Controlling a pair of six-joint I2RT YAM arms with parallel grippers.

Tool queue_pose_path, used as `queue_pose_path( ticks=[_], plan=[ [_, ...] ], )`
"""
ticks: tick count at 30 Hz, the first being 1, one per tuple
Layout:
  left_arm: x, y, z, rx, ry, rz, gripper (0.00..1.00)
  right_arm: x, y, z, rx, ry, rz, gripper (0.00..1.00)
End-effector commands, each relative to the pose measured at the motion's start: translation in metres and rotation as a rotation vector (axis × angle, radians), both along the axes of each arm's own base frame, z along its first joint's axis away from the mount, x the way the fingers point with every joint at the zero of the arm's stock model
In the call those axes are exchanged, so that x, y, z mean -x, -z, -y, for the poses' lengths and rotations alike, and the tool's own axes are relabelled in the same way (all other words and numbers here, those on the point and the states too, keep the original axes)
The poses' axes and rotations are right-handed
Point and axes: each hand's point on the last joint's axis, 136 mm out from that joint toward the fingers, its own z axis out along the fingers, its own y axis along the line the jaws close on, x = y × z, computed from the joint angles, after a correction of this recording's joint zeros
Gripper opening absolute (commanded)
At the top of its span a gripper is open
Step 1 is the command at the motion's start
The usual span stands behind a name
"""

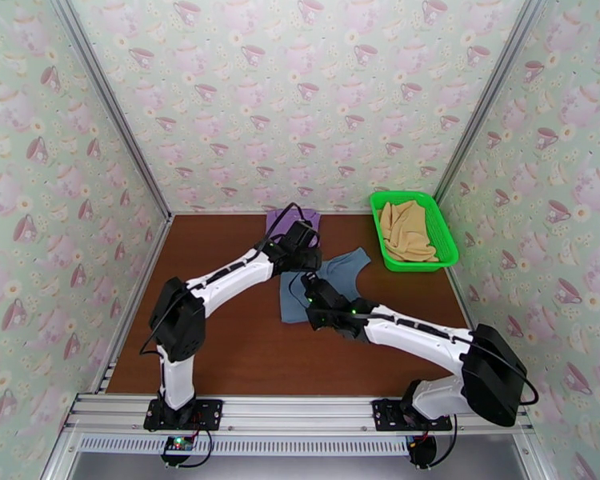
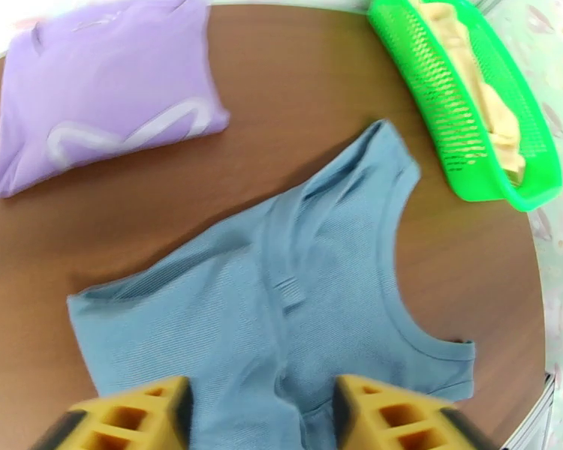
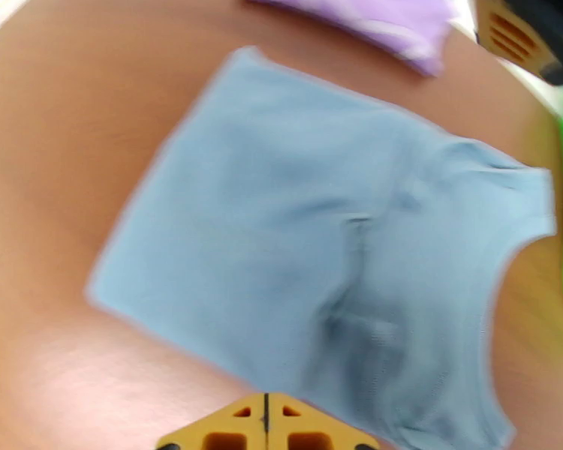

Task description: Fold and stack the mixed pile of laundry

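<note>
The slate blue-grey garment (image 1: 342,272) lies spread and partly folded on the brown table; it also fills much of the wrist views (image 2: 281,309) (image 3: 319,249). Behind it the lilac purple garment (image 1: 288,220) (image 2: 101,91) lies folded flat. The tan-yellow garment (image 1: 406,230) (image 2: 480,91) sits bunched in the green basket. My left gripper (image 1: 310,262) (image 2: 259,418) hovers over the blue-grey garment's far part, jaws open, nothing between them. My right gripper (image 1: 310,284) (image 3: 266,427) is above the same garment's near edge, its fingers pressed together, shut on nothing visible.
The green mesh basket (image 1: 378,227) (image 2: 432,91) stands at the back right near the wall. Wallpapered walls close in the table on three sides. Both arms cross over the middle of the table, their wrists close together. Bare wood stretches to the left and front.
</note>
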Motion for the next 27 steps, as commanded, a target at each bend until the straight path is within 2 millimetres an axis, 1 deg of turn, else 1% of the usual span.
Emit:
queue_pose_path(
  ticks=[1,3,4,6,8,10,12,14,15,18,21,23,25,27],
  plan=[
    [-0.014,0.058,-0.102,-0.178,-0.176,-0.148,0.25,-0.022,0.022,0.037,-0.102,0.351,-0.115,0.0],
    [-0.02,0.077,-0.103,-0.175,-0.19,-0.173,0.2,-0.029,0.032,0.033,-0.086,0.369,-0.125,0.0],
    [-0.023,0.086,-0.104,-0.181,-0.195,-0.184,0.18,-0.032,0.037,0.034,-0.07,0.385,-0.123,0.0],
    [-0.03,0.104,-0.107,-0.196,-0.209,-0.206,0.16,-0.039,0.049,0.034,-0.053,0.403,-0.128,0.0],
    [-0.034,0.117,-0.11,-0.201,-0.219,-0.225,0.15,-0.045,0.061,0.038,-0.036,0.429,-0.125,0.0],
    [-0.038,0.128,-0.113,-0.197,-0.225,-0.237,0.15,-0.046,0.075,0.042,-0.01,0.45,-0.136,0.0],
    [-0.042,0.137,-0.111,-0.184,-0.214,-0.249,0.14,-0.041,0.093,0.046,0.016,0.462,-0.163,0.0],
    [-0.045,0.145,-0.108,-0.173,-0.194,-0.264,0.14,-0.035,0.109,0.045,0.011,0.464,-0.208,0.0],
    [-0.046,0.15,-0.105,-0.168,-0.177,-0.272,0.14,-0.029,0.118,0.041,-0.004,0.457,-0.243,0.0],
    [-0.05,0.159,-0.093,-0.145,-0.129,-0.29,0.14,-0.016,0.132,0.026,-0.054,0.439,-0.313,0.0],
    [-0.058,0.163,-0.082,-0.12,-0.089,-0.288,0.14,-0.005,0.136,0.004,-0.097,0.417,-0.351,0.0],
    [-0.067,0.16,-0.074,-0.094,-0.061,-0.269,0.14,-0.005,0.129,-0.013,-0.138,0.402,-0.356,0.0],
    [-0.077,0.149,-0.066,-0.063,-0.035,-0.234,0.14,-0.013,0.116,-0.024,-0.169,0.392,-0.339,0.0],
    [-0.087,0.126,-0.059,-0.023,-0.015,-0.19,0.15,-0.028,0.097,-0.026,-0.146,0.386,-0.283,0.0]
  ],
)
